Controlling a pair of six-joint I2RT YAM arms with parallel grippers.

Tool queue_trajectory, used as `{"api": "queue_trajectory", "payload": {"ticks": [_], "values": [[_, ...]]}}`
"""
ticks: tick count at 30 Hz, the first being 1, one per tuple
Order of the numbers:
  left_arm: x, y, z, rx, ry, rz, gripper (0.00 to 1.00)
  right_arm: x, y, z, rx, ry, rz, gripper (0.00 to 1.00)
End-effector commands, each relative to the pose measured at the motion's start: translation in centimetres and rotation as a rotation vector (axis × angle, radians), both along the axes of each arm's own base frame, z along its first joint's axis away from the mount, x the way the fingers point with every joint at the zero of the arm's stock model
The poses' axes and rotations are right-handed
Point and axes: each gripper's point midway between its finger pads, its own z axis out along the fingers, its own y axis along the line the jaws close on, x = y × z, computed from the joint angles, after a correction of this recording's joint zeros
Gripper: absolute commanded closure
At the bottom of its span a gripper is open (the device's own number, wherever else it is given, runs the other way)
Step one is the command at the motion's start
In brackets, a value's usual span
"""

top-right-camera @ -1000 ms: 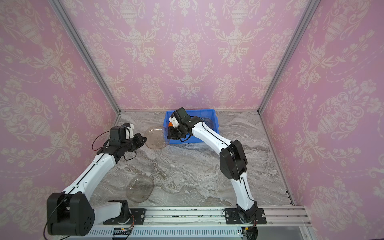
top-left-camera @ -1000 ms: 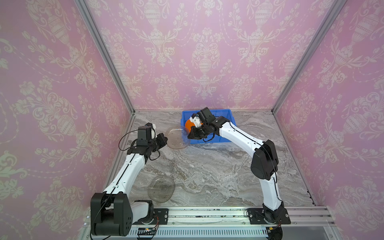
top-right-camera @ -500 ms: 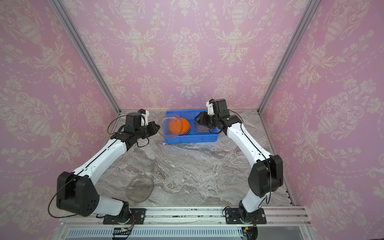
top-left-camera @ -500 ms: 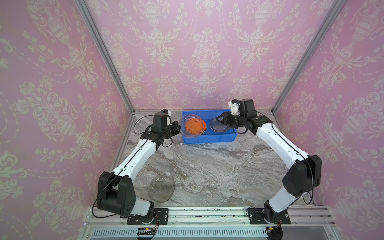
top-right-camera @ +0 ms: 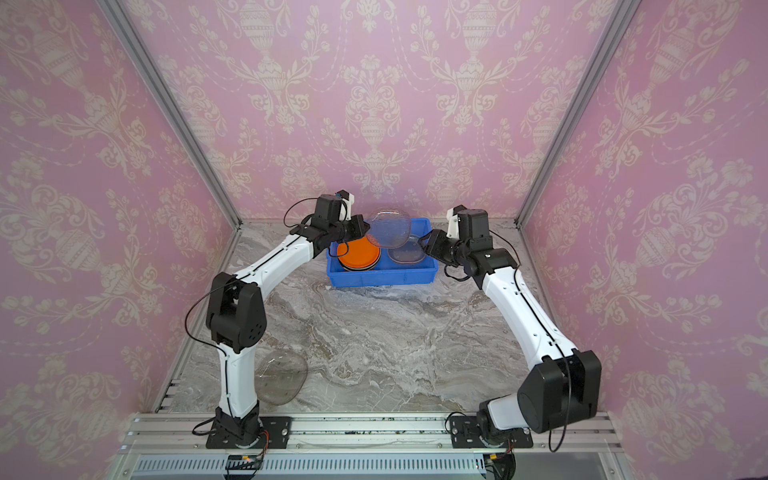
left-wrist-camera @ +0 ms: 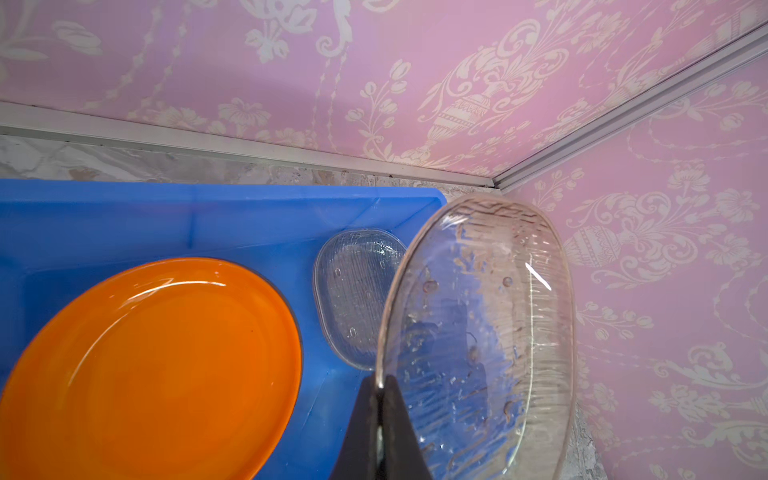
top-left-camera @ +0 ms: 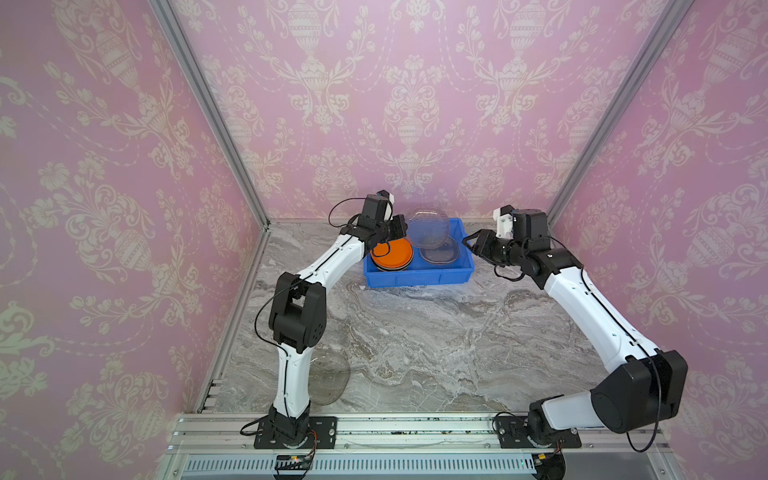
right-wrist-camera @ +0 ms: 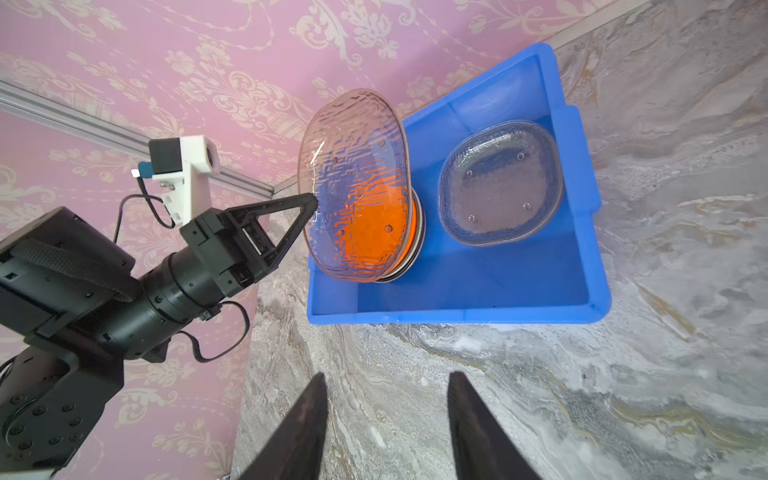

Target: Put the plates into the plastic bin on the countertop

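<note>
Since a second ago my left gripper (top-left-camera: pixel 402 236) has carried its rippled glass plate (top-left-camera: pixel 429 228) from beside the blue bin (top-left-camera: pixel 415 279) to above it. My right gripper (top-left-camera: pixel 467 245) has left the bin's left half, crossed to the right half and backed out past the right end.

Now the left gripper is clamped tight on the rim of the rippled glass plate (left-wrist-camera: pixel 478 332), and the left wrist view shows both fingers pinching the edge. That plate is tipped up steeply, almost on edge. In both top views it hangs over the back and middle of the bin (top-right-camera: pixel 382 279).

Inside the bin, the orange plate (top-left-camera: pixel 392 251) lies flat in the left half on top of a short stack. I can see only the rims of the plates under it. A second glass plate (top-left-camera: pixel 440 251) lies flat in the right half, free of both grippers and just beside the stack.

In the right wrist view, the right gripper (right-wrist-camera: pixel 386 378) has its jaws moderately apart with nothing between them. It sits over the bare surface (top-left-camera: pixel 415 332) just off the bin's right end.

A smoky plate (top-left-camera: pixel 328 382) lies on the surface at the near left, partly behind the left arm and well apart from the bin.
</note>
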Motion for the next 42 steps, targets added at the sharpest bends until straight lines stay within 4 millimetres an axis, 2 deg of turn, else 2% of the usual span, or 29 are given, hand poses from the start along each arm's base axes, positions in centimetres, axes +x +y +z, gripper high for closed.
{"api": "queue_trajectory", "payload": {"ticks": [1, 7, 16, 21, 25, 32, 33, 35, 38, 40, 42], "values": [[0.7, -2.2, -1.7, 0.011, 0.036, -0.055, 1.0, -0.8, -1.1, 1.0, 0.002, -0.019, -0.034, 0.52], [2.6, -4.6, -5.3, 0.025, 0.093, -0.061, 1.0, -0.9, -2.3, 0.5, 0.006, -0.012, -0.056, 0.51], [4.2, -5.3, -8.9, 0.072, 0.152, -0.028, 1.0, -0.8, -3.0, 0.0, 0.004, -0.002, -0.061, 0.51], [4.4, -5.7, -10.2, 0.073, 0.178, -0.03, 1.0, -0.8, -3.0, -0.4, 0.011, 0.003, -0.058, 0.51], [4.6, -5.2, -10.9, 0.101, 0.186, -0.005, 1.0, -0.7, -2.8, -0.3, 0.023, 0.003, -0.053, 0.51], [5.0, -5.1, -11.5, 0.097, 0.189, 0.009, 0.99, -0.6, -2.7, -0.6, 0.03, 0.007, -0.051, 0.51], [5.0, -5.3, -11.5, 0.092, 0.191, 0.009, 0.93, -0.6, -2.7, -0.6, 0.03, 0.007, -0.053, 0.51], [5.1, -5.6, -11.6, 0.076, 0.192, 0.001, 0.72, -0.6, -2.7, -0.5, 0.034, 0.005, -0.054, 0.51], [5.2, -5.9, -11.4, 0.067, 0.187, -0.005, 0.52, -0.6, -2.7, -0.3, 0.038, -0.002, -0.052, 0.51], [5.1, -5.7, -10.9, 0.074, 0.179, -0.006, 0.46, -0.6, -2.6, -0.2, 0.039, -0.001, -0.051, 0.51], [5.0, -5.6, -10.1, 0.087, 0.164, -0.009, 0.45, -0.7, -2.6, 0.0, 0.039, -0.005, -0.05, 0.51]]}}
